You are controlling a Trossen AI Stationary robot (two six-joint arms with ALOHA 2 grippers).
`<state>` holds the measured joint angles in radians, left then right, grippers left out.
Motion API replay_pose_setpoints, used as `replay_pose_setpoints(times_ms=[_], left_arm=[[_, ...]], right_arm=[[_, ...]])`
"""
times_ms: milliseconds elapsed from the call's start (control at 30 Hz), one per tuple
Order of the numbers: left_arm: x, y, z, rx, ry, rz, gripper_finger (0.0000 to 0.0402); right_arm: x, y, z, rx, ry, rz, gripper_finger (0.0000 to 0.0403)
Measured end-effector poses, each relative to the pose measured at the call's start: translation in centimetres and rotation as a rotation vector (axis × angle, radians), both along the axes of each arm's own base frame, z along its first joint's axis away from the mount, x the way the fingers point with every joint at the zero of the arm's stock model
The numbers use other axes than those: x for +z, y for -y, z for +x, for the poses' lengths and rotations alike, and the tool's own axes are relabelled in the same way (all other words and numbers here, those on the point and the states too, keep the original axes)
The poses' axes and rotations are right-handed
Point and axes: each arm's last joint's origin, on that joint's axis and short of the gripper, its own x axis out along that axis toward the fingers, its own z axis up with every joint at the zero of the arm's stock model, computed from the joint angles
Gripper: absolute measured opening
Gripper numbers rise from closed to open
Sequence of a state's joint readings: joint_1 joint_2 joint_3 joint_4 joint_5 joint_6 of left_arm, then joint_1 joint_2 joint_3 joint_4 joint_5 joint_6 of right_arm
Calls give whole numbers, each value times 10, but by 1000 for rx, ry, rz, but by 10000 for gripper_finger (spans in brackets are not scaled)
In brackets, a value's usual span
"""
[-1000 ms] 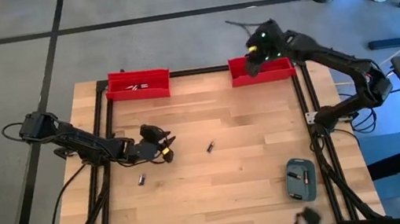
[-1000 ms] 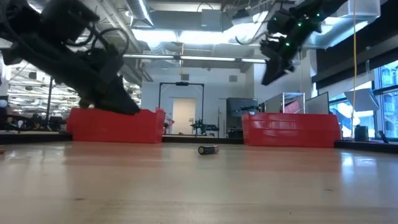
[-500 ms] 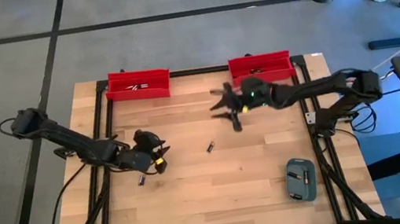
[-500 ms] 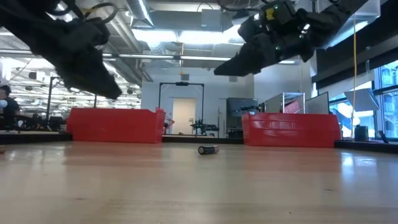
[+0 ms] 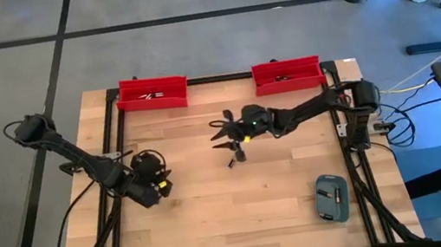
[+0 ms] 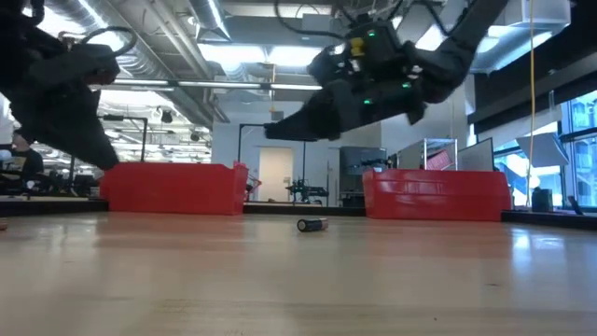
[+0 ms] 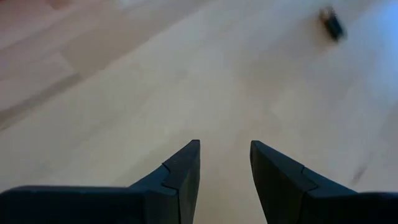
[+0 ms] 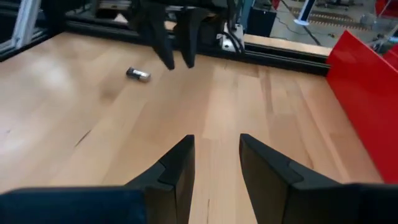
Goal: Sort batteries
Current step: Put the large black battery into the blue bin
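Note:
One battery (image 5: pixel 231 161) lies on its side on the wooden table near the middle; it also shows in the low view (image 6: pixel 312 224). A second battery (image 8: pixel 138 74) lies close to my left gripper (image 8: pixel 176 61). My right gripper (image 5: pixel 222 135) hovers just beyond the middle battery, nearly level and pointing toward the table's left, open with nothing between its fingers (image 8: pixel 216 140). My left gripper (image 5: pixel 159 181) hangs over the table's left part, slanting down, open and empty (image 7: pixel 224 146). A blurred battery (image 7: pixel 333 23) shows ahead of it.
Two red bins stand at the far edge, one at the left (image 5: pixel 152 94) and one at the right (image 5: pixel 287 74). A grey-blue rounded case (image 5: pixel 331 197) lies near the front right corner. Bare wood stretches between the two grippers.
My right gripper has swung from above the right red bin down toward the table's middle and left, and has tipped from pointing down to nearly level. My left gripper has drawn back toward the table's left edge and turned. The middle battery has stayed put.

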<state>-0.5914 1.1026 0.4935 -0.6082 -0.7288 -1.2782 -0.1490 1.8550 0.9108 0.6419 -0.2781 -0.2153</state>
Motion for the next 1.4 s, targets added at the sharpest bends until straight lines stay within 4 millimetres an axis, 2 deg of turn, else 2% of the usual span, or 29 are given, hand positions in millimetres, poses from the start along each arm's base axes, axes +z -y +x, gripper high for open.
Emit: replay_pose_setpoints(times_ms=[167,400,533,633,733,833,900,967,1067,1167,1400], left_arm=[[1,2,-2,73,72,-22,131],[-4,15,-9,-76,-139,-278,131],[-5,25,-15,-69,-238,-490,131],[2,33,-17,-64,-240,-538,131],[3,32,-17,-16,-179,-489,131],[4,30,-15,16,-101,-426,131],[5,29,-15,20,-73,-388,131],[5,27,-15,28,-49,-335,131],[6,23,-14,49,20,-244,131],[9,22,-11,60,114,-144,131],[9,17,-2,62,171,-10,131]], right_arm=[[-6,2,14,-14,-43,55,127],[-26,4,18,-21,-90,50,127],[-33,4,18,-20,-104,3,127],[-32,5,19,-37,-102,-37,127],[-29,6,12,54,-150,-120,127],[-8,8,7,238,-130,-173,127],[-2,10,4,355,-159,-114,127],[-7,11,1,434,-219,-12,127],[-21,10,-1,450,-275,44,128],[-34,7,-2,441,-324,38,146],[-36,10,-2,383,-347,-27,235]])
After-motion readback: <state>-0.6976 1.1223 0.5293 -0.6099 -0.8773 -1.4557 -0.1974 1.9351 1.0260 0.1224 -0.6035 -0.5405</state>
